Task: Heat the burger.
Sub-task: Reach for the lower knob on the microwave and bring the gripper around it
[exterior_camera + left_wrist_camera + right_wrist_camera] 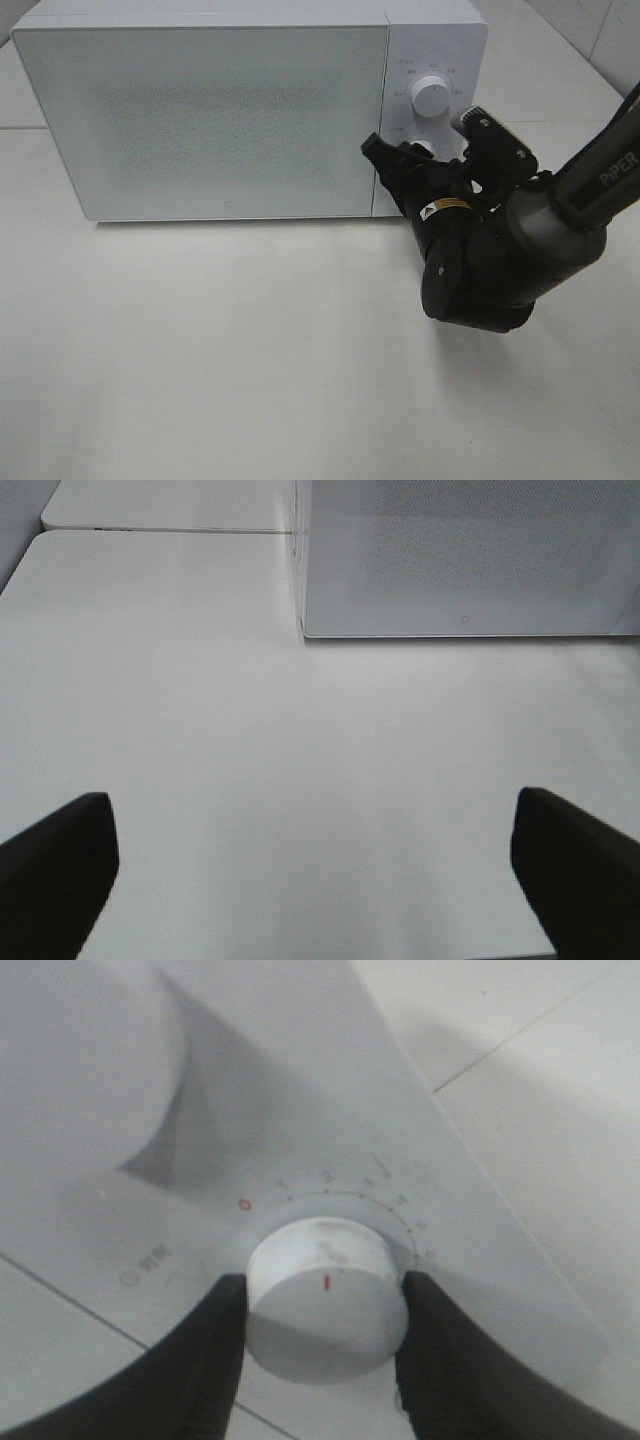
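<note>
Black right arm [590, 180] reaches in from microwave's [430, 40] control-panel side, wrist angled at panel. Right gripper [322, 1282] closed around lower dial [320, 1335], fingers pressed to both its sides; red mark on dial face. Left gripper [312, 815] spread wide, nothing between, high over table [250, 350], back from microwave. Burger's place cannot be told: microwave door [200, 120] shut, frosted pane shows nothing behind. Panel labels too small to read. Table white, glossy, seamed.
</note>
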